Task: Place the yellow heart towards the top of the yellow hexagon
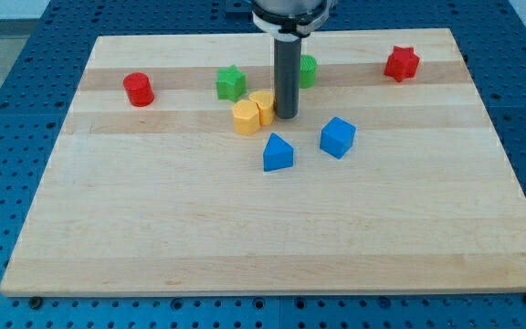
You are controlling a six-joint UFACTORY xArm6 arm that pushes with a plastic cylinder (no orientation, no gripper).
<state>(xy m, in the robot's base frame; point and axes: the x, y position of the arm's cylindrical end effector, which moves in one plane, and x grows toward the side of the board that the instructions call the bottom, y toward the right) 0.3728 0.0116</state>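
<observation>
The yellow heart (263,106) lies above the board's middle, touching the yellow hexagon (244,118) on the hexagon's upper right. My tip (287,116) stands right against the heart's right side. The rod rises from there to the view's top edge.
A green star (231,83) sits just above the yellow pair. A green cylinder (308,69) is partly behind the rod. A blue triangular block (278,153) and a blue cube (337,137) lie below. A red cylinder (138,89) is far left, a red star (401,63) top right.
</observation>
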